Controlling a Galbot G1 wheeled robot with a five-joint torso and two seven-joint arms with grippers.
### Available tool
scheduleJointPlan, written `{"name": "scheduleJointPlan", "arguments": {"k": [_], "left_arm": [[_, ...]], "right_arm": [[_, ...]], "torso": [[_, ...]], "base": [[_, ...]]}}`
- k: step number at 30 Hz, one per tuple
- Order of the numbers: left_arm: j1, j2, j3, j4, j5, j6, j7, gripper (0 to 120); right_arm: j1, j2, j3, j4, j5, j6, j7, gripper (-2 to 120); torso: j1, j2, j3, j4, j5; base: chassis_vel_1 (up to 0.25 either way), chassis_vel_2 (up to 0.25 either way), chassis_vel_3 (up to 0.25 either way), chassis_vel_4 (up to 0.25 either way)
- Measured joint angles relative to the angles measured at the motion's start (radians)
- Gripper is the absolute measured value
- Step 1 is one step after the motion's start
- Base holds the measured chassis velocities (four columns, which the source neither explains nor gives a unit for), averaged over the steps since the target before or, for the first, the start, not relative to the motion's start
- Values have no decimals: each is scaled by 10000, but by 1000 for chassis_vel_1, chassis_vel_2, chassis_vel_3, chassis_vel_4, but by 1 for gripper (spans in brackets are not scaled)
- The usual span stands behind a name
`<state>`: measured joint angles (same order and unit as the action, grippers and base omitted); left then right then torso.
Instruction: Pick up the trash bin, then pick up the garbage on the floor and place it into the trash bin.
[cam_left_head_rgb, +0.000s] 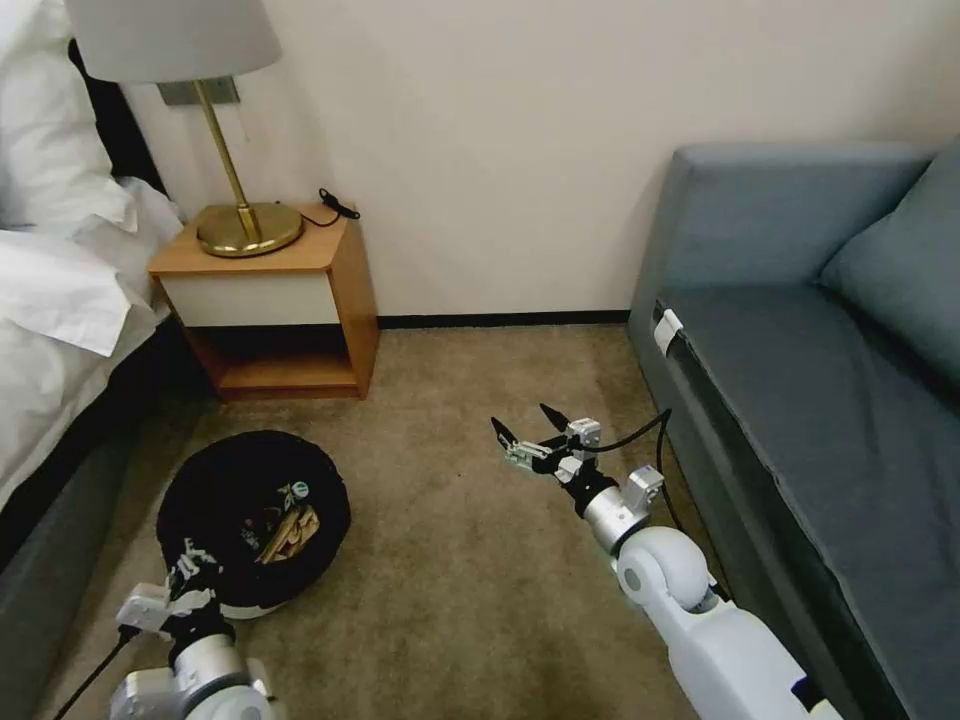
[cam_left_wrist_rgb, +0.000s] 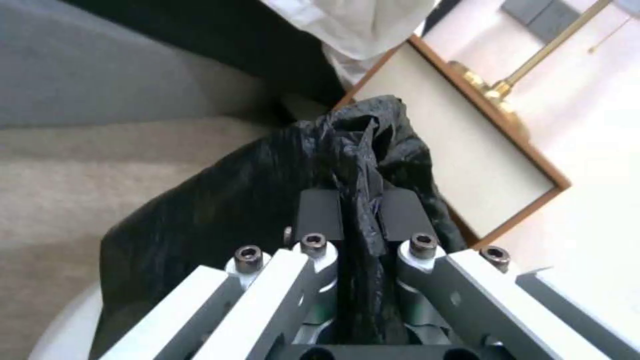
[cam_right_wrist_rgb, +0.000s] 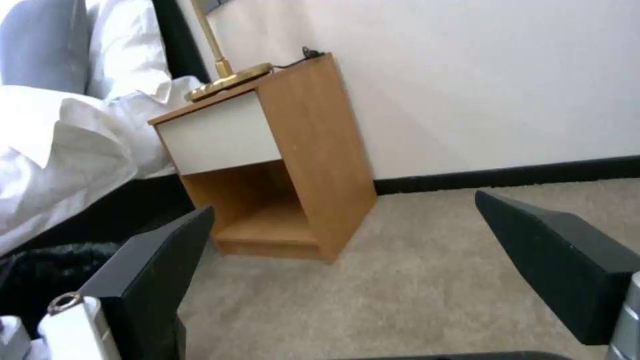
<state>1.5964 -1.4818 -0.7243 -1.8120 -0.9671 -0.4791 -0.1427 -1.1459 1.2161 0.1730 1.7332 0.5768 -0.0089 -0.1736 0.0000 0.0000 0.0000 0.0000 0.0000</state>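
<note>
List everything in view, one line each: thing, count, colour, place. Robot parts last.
trash bin: one, white with a black bag liner, on the carpet by the bed.
garbage: several pieces, tan paper plus small mixed bits, inside the bin.
nightstand: one, wood with a white drawer, against the wall.
lamp: one, brass base, white shade, on the nightstand.
bed: one, white linen, left of the nightstand.
sofa: one, grey-blue, on the right.
carpet: beige, bare between bin and sofa.
left gripper: one, shut on the bag at the bin's rim.
right gripper: one, open, above the carpet.
</note>
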Motion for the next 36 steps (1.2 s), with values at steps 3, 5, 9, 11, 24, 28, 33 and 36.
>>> {"name": "scheduleJointPlan", "arguments": {"k": [3,5,9,11,24,28,33,36], "left_arm": [[-118,34,6,46,-446,-11,185,6],[-156,41,7,79,-666,-26,287,6],[-234,5,18,200,-1010,-39,437,6],[-256,-7,19,313,-1014,-39,440,6],[-321,71,-292,1137,-939,-110,-34,8],[-206,111,-353,1084,-731,-112,-97,20],[20,225,-487,918,98,-303,-264,39],[156,292,-500,762,317,-353,-316,48]], "right_arm": [[-30,5,53,-6,-23,-1,-8,100],[-32,12,64,-18,-27,-4,-14,100],[-6,41,57,-87,-57,-13,-38,100],[26,65,34,-127,-73,-14,-49,100],[397,474,-397,-662,-337,105,-147,100],[420,524,-459,-748,-350,144,-173,100],[425,566,-518,-777,-351,208,-188,100],[383,582,-522,-778,-364,243,-203,100]], "torso": [[0,0,0,0,0],[0,0,0,0,0],[0,0,0,0,0],[0,0,0,0,0],[-1,0,0,1,-3],[0,0,1,-1,-14],[0,0,0,-1,-7],[0,0,0,-1,-2]], "base": [[0,0,0,0],[0,0,0,0],[0,0,0,0],[0,0,0,0],[0,0,0,0],[0,0,0,0],[0,0,0,0],[0,0,0,0]]}}
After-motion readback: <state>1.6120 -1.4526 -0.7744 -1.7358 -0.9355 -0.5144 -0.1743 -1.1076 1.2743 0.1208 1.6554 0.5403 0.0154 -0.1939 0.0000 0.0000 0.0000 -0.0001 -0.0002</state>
